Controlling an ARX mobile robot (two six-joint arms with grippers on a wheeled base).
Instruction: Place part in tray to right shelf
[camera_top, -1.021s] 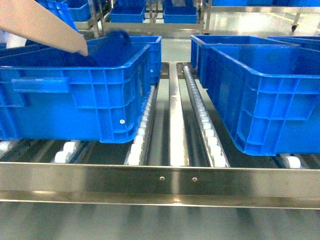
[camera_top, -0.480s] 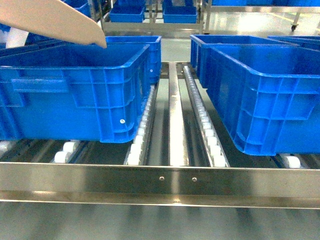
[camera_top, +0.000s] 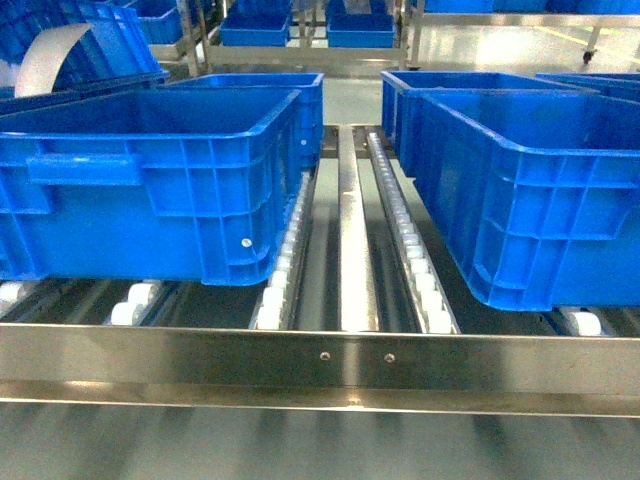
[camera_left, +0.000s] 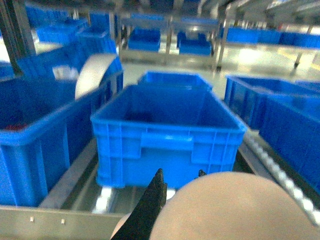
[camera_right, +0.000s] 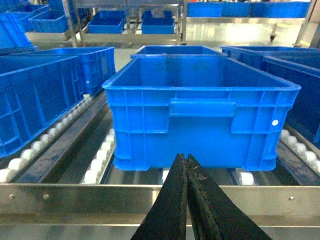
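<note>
Counts, head view: two big blue crates, left crate (camera_top: 150, 180) and right crate (camera_top: 520, 190), stand on the shelf (camera_top: 200, 365), each with another crate behind it. Front rail has two screws (camera_top: 323, 356). Several roller lanes (camera_top: 410, 260) run between.

Right gripper (camera_right: 185, 165): low and level, fingers pressed together, nothing between them. Straight ahead of it, past the rail, is one crate (camera_right: 200, 115); its visible inside is bare.

Left gripper (camera_left: 177, 182): one black finger (camera_left: 150, 210) shows and the opening cannot be judged. A pale beige rounded surface (camera_left: 235, 210) lies against that finger; what it belongs to can't be told.

Part: not made out for certain in any view.
</note>
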